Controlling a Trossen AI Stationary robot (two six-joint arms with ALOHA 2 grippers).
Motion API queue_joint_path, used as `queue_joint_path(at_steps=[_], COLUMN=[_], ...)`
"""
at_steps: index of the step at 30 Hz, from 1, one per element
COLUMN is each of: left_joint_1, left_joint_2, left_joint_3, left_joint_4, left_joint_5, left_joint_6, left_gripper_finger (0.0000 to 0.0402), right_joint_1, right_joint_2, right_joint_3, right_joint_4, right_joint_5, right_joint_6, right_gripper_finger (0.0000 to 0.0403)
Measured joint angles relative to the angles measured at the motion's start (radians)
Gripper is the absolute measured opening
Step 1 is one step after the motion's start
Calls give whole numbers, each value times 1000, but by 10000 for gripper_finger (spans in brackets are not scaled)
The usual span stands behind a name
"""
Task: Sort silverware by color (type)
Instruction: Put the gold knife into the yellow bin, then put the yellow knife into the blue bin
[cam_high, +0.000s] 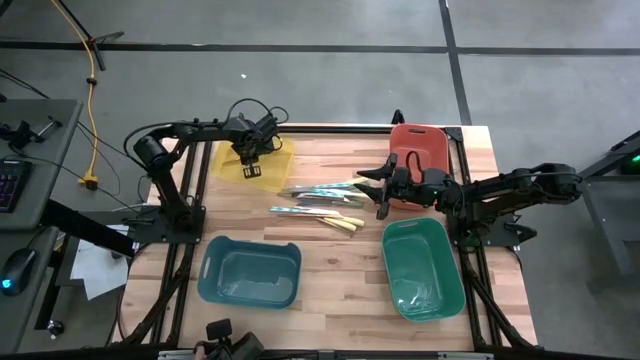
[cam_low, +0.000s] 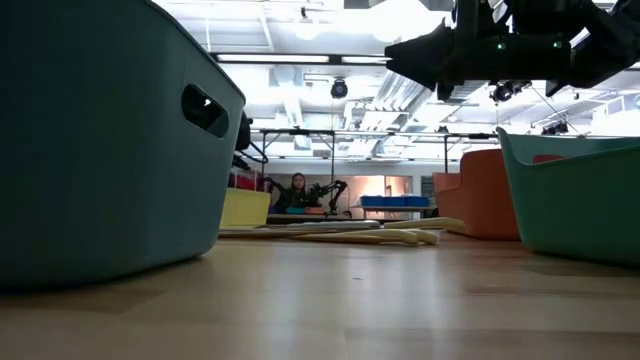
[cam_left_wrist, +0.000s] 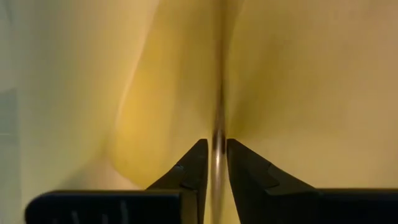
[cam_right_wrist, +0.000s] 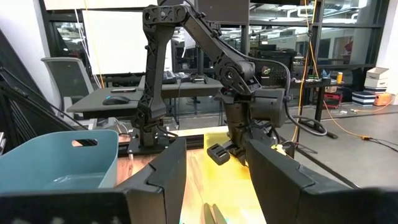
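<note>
A pile of thin silverware (cam_high: 320, 200) lies on the wooden table between the bins, and shows low across the table (cam_low: 340, 234). My left gripper (cam_high: 250, 165) reaches down into the yellow bin (cam_high: 225, 160) and is shut on one thin utensil (cam_left_wrist: 219, 93). That utensil is seen edge-on and blurred against the bin's yellow floor. My right gripper (cam_high: 376, 192) hovers level above the table beside the orange bin (cam_high: 418, 145). It stands open (cam_right_wrist: 214, 180) with nothing between its fingers and points toward the left arm. My left gripper has the thin utensil (cam_left_wrist: 218, 152) between its two fingertips (cam_left_wrist: 196, 163), pinched across its flat faces. The fingers slant steeply down from above into the yellow bin. The utensil runs on ahead of the fingertips over the bin's floor; whether its far end rests there cannot be told.
A blue bin (cam_high: 248, 272) stands near the front left and a teal-green bin (cam_high: 422, 268) near the front right. Both loom large in the low view (cam_low: 100, 140) (cam_low: 570, 195). Bare table lies between them and in front of the pile. A person sits far behind the table (cam_low: 297, 190).
</note>
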Motion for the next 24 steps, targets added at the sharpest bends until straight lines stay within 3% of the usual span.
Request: queue_joint_path(at_steps=[8, 16, 20, 24], left_joint_1=[-1, -6, -5, -6], left_joint_2=[-23, -189, -325, -491], left_joint_3=[0, 81, 138, 129], left_joint_4=[-20, -68, -33, 88], left_joint_5=[-49, -81, 43, 347], left_joint_6=[8, 8, -45, -175], left_gripper_finger=[127, 168, 169, 166], right_joint_1=[0, 0, 0, 0], right_joint_2=[0, 0, 0, 0], right_joint_3=[0, 0, 0, 0], right_joint_4=[0, 1, 5, 5], right_joint_5=[0, 0, 1, 1], right_joint_6=[-18, -20, -24, -27], right_gripper_finger=[154, 154, 154, 154])
